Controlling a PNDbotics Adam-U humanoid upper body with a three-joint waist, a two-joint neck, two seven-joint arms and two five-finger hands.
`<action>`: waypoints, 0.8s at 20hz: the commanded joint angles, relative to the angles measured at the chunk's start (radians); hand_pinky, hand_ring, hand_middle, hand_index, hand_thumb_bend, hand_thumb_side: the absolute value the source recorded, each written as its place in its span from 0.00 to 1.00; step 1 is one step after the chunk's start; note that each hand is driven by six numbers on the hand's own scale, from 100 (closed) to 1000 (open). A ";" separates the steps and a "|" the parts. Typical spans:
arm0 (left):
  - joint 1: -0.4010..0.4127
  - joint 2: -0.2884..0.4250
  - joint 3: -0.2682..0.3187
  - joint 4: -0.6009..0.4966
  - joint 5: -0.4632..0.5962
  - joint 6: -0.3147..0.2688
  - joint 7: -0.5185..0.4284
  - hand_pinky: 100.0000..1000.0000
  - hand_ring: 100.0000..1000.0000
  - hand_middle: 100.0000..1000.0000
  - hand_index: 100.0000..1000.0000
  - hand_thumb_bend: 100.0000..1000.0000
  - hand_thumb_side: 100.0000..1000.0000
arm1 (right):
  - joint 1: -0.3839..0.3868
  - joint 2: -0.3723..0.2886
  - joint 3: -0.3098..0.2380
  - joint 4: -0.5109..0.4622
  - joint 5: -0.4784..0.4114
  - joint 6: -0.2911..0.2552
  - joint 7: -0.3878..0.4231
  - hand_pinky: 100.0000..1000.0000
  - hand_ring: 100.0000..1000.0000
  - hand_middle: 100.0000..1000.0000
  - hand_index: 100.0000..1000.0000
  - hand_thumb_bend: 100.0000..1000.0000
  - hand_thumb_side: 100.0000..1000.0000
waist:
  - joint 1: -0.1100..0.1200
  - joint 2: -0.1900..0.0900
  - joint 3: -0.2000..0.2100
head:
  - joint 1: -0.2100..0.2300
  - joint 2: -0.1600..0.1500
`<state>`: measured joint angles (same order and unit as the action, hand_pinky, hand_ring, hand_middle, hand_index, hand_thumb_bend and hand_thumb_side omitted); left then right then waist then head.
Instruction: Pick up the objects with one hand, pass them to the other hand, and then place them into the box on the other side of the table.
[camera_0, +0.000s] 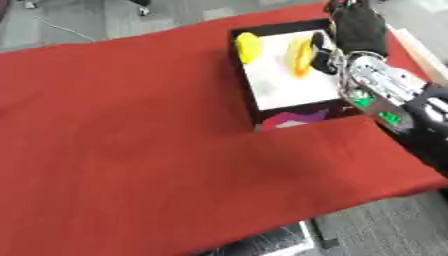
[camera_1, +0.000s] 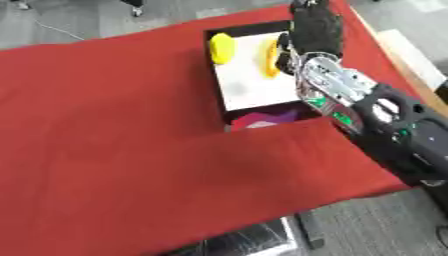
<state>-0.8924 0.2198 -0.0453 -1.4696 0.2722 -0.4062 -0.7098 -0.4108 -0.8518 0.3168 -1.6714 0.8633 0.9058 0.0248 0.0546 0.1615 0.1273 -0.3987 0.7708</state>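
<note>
Two yellow objects lie in the box (camera_0: 262, 107) at the upper right of the frame: a rounded yellow piece (camera_0: 248, 46) near its far left corner and a longer yellow-orange piece (camera_0: 300, 55) just right of it. The right hand (camera_0: 354, 27) hangs over the box's far right edge, likely there to release or withdraw. Whether its fingers are spread or curled cannot be told. The red cloth (camera_0: 131, 130) covers the table.
</note>
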 joint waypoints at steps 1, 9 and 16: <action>0.050 0.065 0.049 -0.102 0.029 -0.030 -0.061 0.78 0.70 0.65 0.72 0.00 0.52 | -0.008 -0.029 -0.012 0.055 -0.045 0.001 0.001 0.68 1.00 0.76 0.99 0.00 0.45 | -0.005 -0.017 0.007 | -0.022 -0.014; 0.270 0.084 0.180 -0.251 0.025 0.105 0.005 0.77 0.69 0.63 0.70 0.00 0.57 | 0.099 -0.098 -0.129 -0.277 0.100 0.001 0.071 0.54 0.94 0.79 0.98 0.00 0.13 | -0.037 -0.039 -0.007 | 0.070 -0.006; 0.385 0.018 0.258 -0.353 -0.066 0.217 0.095 0.77 0.70 0.64 0.71 0.00 0.61 | 0.126 -0.098 -0.172 -0.328 0.124 -0.014 -0.115 0.53 0.76 0.78 0.96 0.00 0.00 | -0.063 -0.062 -0.023 | 0.205 -0.001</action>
<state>-0.4982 0.2358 0.1934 -1.7901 0.2251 -0.2080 -0.6309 -0.2782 -0.9139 0.1662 -1.9795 0.9885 0.8957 -0.0461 -0.0086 0.1174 0.1047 -0.2155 0.7682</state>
